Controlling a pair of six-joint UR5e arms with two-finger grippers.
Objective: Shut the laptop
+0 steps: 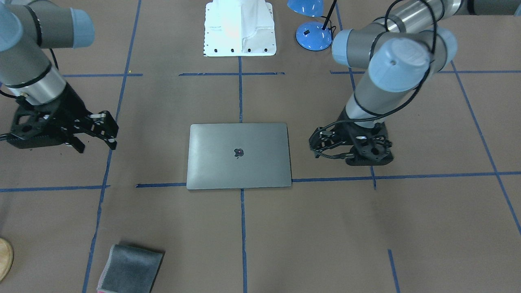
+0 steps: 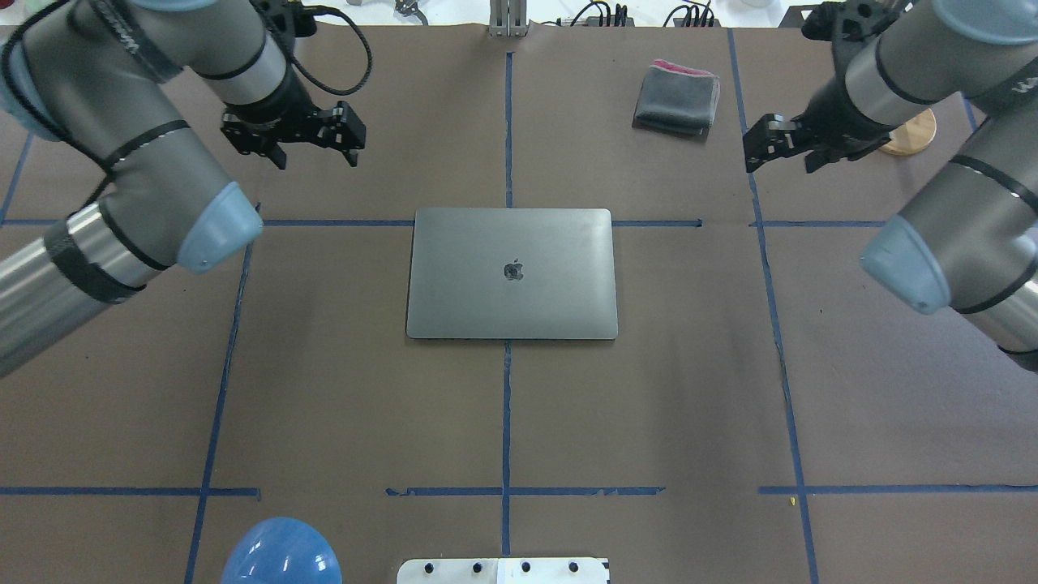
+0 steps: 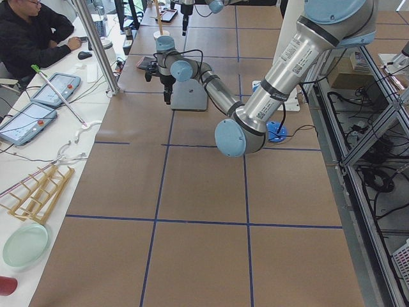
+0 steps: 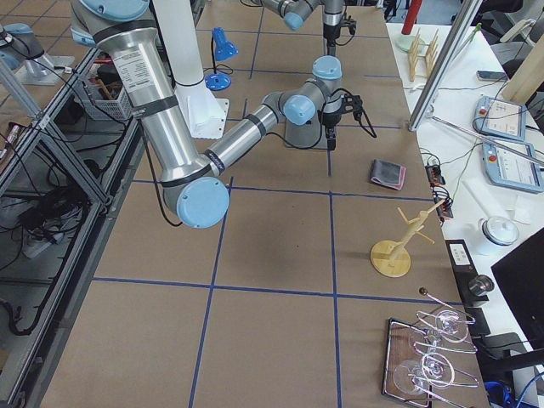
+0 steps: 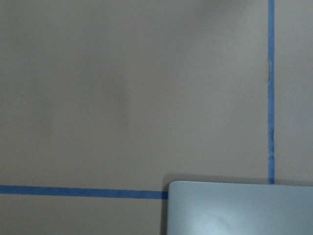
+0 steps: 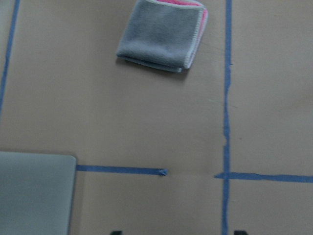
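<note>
Both arms are moving rather than parked. The left tool [image 2: 315,156] hangs above bare tabletop [image 2: 324,389], off the laptop's corner on the operators' side, with its 2 fingers spread and nothing between them. Its wrist camera takes in only brown paper, blue tape and 1 rounded corner of the lid. The right tool [image 2: 778,162] mirrors it on the other side. It is also spread and empty, and in its own wrist view the 2 dark fingertips at the bottom edge stand well apart. Neither tool touches anything. Between them, well apart from both, the laptop [image 2: 511,272] lies flat in the middle of the tabletop where the tape lines cross. Its grey lid is fully down, the logo faces up, and no screen or keys show. To my eye the closing is done, and that would explain why both tools are clear of the lid: 2 open tools held off to the sides cannot press on it or drag it. A folded grey cloth [image 2: 677,97] sits beyond the laptop, nearer the right tool and untouched. It seems to play no part here. A blue lamp [image 1: 313,34] stands near the robot's base.
</note>
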